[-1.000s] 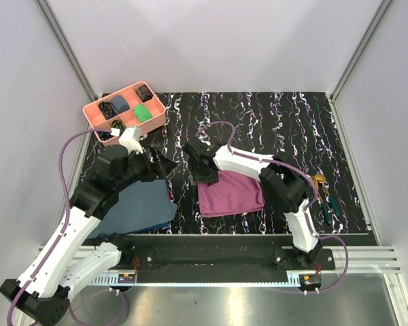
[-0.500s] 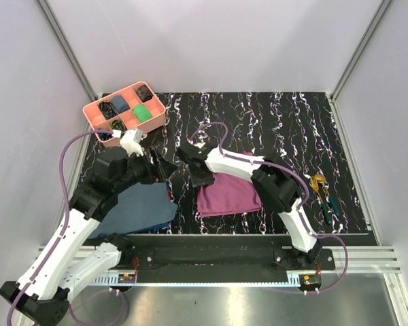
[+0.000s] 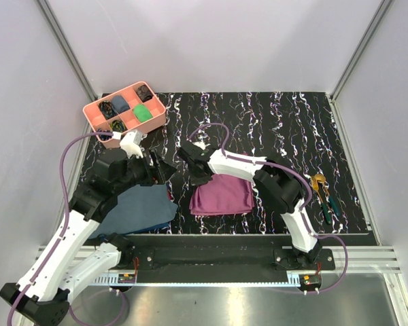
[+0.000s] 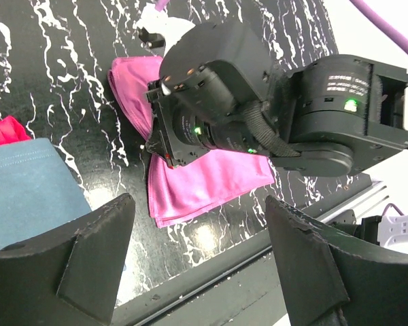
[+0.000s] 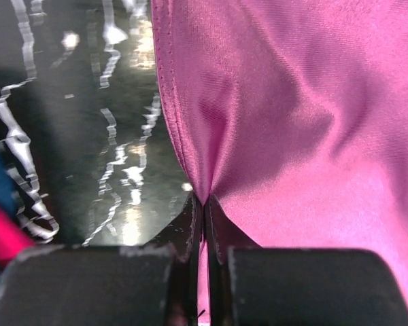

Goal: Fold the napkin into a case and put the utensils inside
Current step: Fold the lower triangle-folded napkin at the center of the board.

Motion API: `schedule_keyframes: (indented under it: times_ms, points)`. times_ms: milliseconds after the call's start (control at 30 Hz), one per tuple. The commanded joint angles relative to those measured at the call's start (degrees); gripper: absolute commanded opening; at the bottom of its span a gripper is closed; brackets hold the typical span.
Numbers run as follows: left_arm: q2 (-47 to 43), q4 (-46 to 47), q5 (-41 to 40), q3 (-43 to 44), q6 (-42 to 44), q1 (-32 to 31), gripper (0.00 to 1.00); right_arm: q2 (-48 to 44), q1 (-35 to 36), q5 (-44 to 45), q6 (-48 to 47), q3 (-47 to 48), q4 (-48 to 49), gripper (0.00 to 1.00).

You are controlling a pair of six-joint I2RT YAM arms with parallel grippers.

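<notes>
Napkin: plum-purple, folded to a flat oblong on the table. Long axis far to near, spreading rightward and nearward from the right gripper and partly under that arm's forearm. Far-left edge puckered at the pinch. In the right wrist view, hem running straight away from the fingertips, cloth on their right, bare table on their left. Right gripper: clenched on a fold of the napkin's edge, fingers pressed together with cloth between. Left gripper: released, fingers wide apart, grasping nothing, hovering just left of the right gripper and angled toward it and the napkin. Utensils: well to the right of the right gripper, past that arm's elbow, apart from the napkin. Lying close together, long axes roughly far to near, golden heads at the far end, green handles toward the near edge. Blue cloth: flat on the near side of the left gripper. Red cloth: small, at the blue cloth's right edge, between it and the napkin. Tray: pink, compartmented, far and left of the left gripper.
</notes>
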Motion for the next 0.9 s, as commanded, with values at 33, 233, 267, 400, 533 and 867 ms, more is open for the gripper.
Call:
schedule_keyframes:
  times_ms: [33,233,267,400,533,867]
  points:
    - [-0.1,1.9,2.4,-0.5,0.6,0.6,0.8,-2.7,-0.9,-8.9,-1.0,-5.9,7.0,0.0]
    - [1.6,4.7,5.0,-2.4,-1.1,1.3,0.79,-11.5,-3.9,-19.1,1.5,-13.4,15.8,0.0]
    - [2.3,5.3,5.7,-2.6,-1.4,1.5,0.79,-12.2,-4.6,-21.4,2.0,-14.4,16.9,0.0]
    - [4.6,7.6,8.1,-3.6,-2.9,2.2,0.78,-16.9,-7.4,-27.8,6.0,-21.3,24.8,0.0]
    - [7.1,10.2,9.4,-4.9,-4.1,2.7,0.76,-20.3,-10.0,-32.1,8.6,-28.4,32.3,0.0]
    - [18.0,20.0,13.3,-9.8,-8.0,3.0,0.58,-24.4,-17.0,-44.2,14.1,-41.5,49.2,0.0]
